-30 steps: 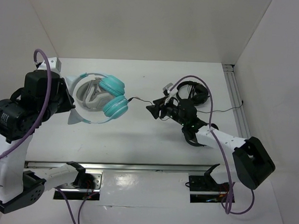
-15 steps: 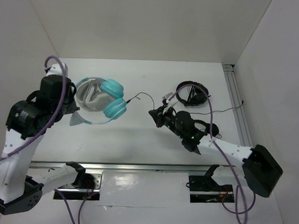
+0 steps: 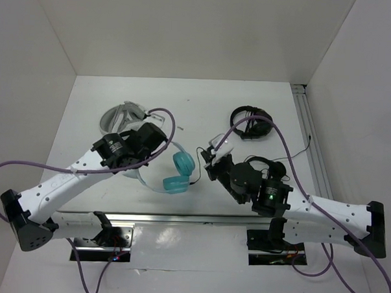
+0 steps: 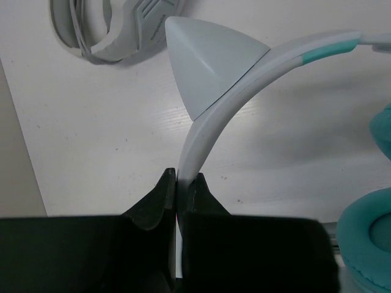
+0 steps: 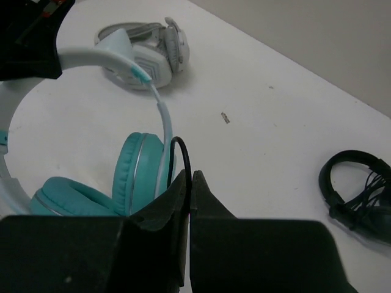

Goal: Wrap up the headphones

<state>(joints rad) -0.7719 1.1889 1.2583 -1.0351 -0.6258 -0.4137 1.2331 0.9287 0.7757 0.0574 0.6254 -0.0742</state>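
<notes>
Headphones point(image 3: 179, 173) with teal cups hang over the table point(image 3: 204, 101), at about 7 o'clock from its centre. The left gripper point(image 4: 178, 183) is clamped tight on the pale headband point(image 4: 244, 73). The right gripper point(image 5: 189, 180), at 3 o'clock of the cups, pinches the thin black cable point(image 5: 181, 149) between closed jaws. A grey pair point(image 3: 119, 117) lies at 10 o'clock of them, and a black pair point(image 3: 250, 120) lies at 2 o'clock.

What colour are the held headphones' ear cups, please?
The ear cups are teal; the right wrist view shows them best.
</notes>
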